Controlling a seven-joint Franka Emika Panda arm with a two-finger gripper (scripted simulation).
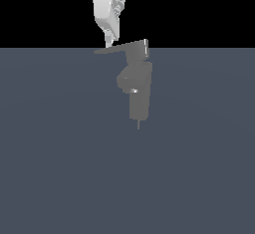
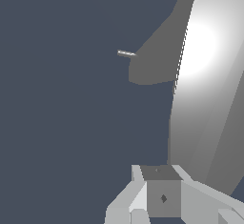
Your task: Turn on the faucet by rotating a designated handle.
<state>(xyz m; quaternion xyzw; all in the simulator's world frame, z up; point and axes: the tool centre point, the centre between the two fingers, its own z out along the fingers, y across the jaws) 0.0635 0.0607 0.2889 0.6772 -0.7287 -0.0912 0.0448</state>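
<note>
The faucet (image 1: 139, 93) is a matte grey upright column with a side bulge and a tiny bright spot (image 1: 134, 91). On top, the handle (image 1: 117, 49) is a thin flat lever that tapers toward the exterior view's left. My white gripper (image 1: 108, 42) comes down from above, and its tip sits at the lever's upper edge, near the pointed end. The fingers look pressed together with nothing between them. In the wrist view the handle (image 2: 209, 89) fills one side as a bright slab right beside my gripper (image 2: 159, 194). The faucet (image 2: 155, 61) lies beyond it.
A plain dark blue-grey floor (image 1: 60, 168) spreads around the faucet. A thin spout tip (image 1: 138, 125) sticks out below the column. Black background lies above the horizon line.
</note>
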